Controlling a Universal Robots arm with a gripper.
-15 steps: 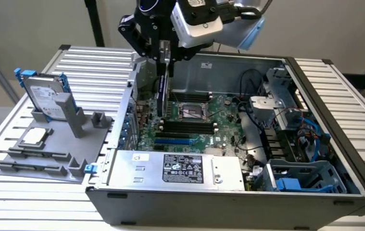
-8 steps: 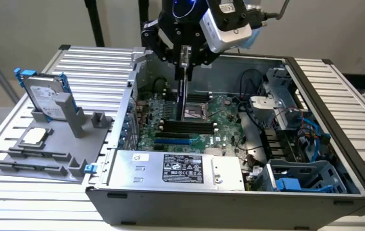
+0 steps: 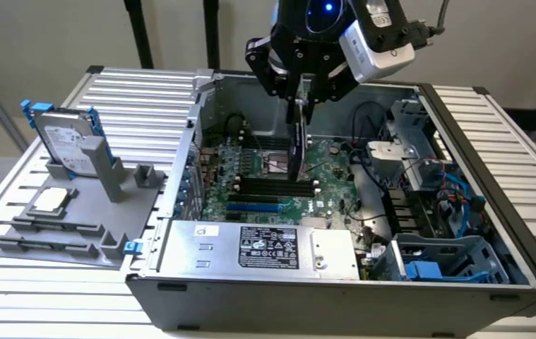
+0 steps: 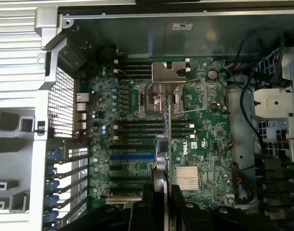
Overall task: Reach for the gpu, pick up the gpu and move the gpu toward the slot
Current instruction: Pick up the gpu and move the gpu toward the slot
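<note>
My gripper (image 3: 301,99) hangs over the open computer case (image 3: 248,300), shut on the gpu (image 3: 297,145). The card hangs edge-on below the fingers, its lower end just above the green motherboard (image 3: 329,159). In the wrist view the gpu (image 4: 166,139) is a thin vertical line running out from the gripper (image 4: 161,195) across the dark memory slots and toward the processor socket (image 4: 168,96). The blue expansion slot (image 4: 132,157) lies beside the card's line, apart from it; the same slot (image 3: 253,207) sits nearer the case front.
A silver hard drive with blue rails (image 3: 65,145) stands in a grey holder on the exterior view's left, with a square processor chip (image 3: 51,200) in front of it. The power supply (image 3: 263,247), a blue drive cage (image 3: 437,263) and loose cables (image 3: 380,169) crowd the case.
</note>
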